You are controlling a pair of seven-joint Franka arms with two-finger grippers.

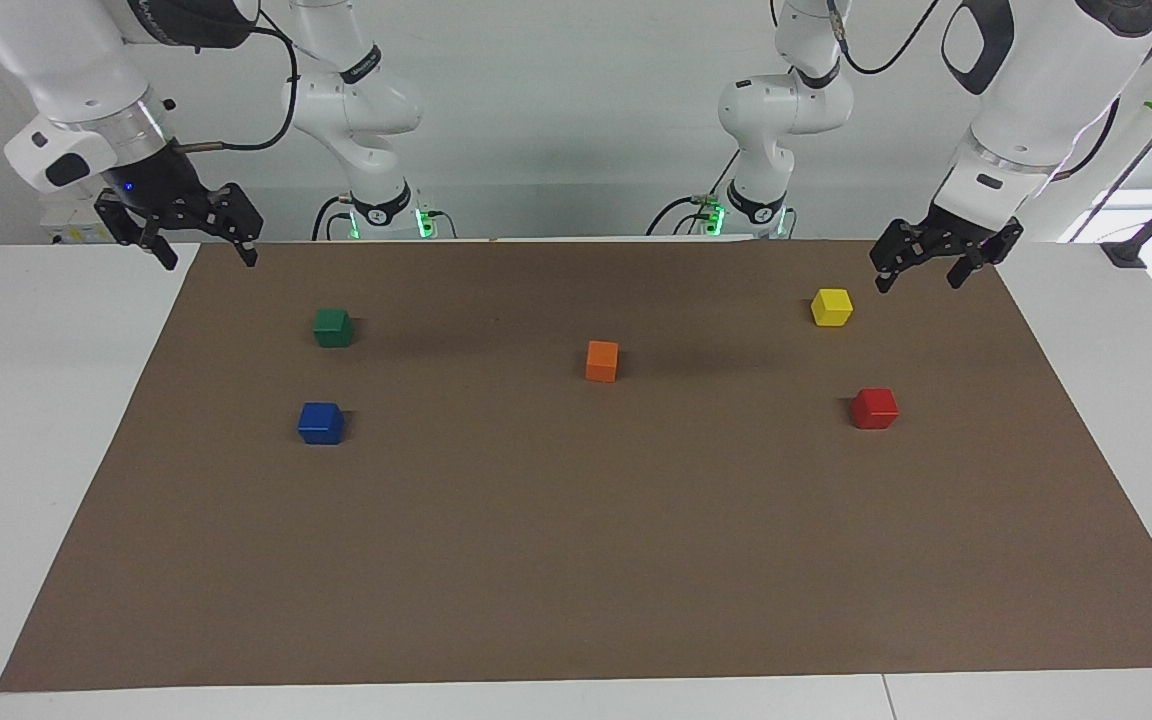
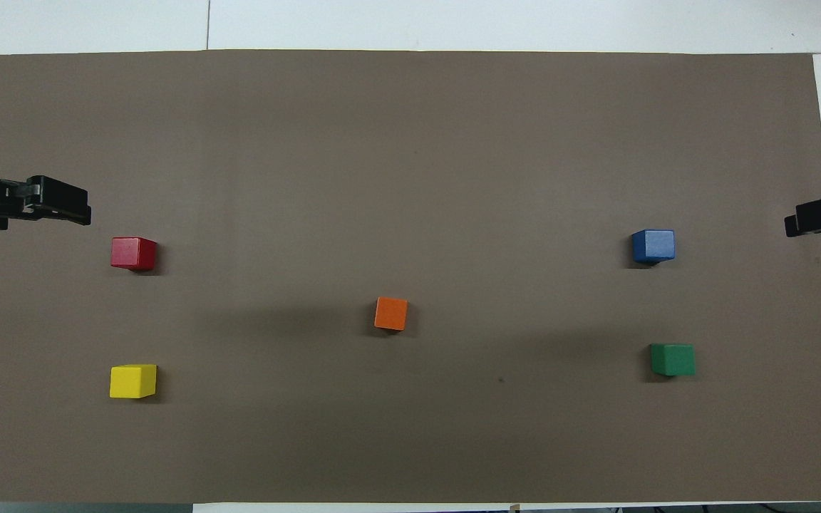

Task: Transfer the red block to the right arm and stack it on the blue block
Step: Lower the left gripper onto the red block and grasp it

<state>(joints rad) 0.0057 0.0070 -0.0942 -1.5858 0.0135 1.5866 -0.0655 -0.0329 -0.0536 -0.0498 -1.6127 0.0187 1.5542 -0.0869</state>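
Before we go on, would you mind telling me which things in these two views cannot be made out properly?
- Left tool: overhead view, the picture's edge cuts off part of the arm; the black gripper and some white wrist show.
- Right tool: overhead view, likewise cut by the edge.
- Red block and blue block: undersides hidden against the brown mat in both views.
- Arm bases: facing view, partly hidden by the table's edge.

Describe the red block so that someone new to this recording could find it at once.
Start from the brown mat covering the table and go to the left arm's end, where two cubes sit one farther out than the other. The red block is the one farther from the robots; the yellow block lies nearer them. It is the only bright red cube, and the orange block sits mid-mat.
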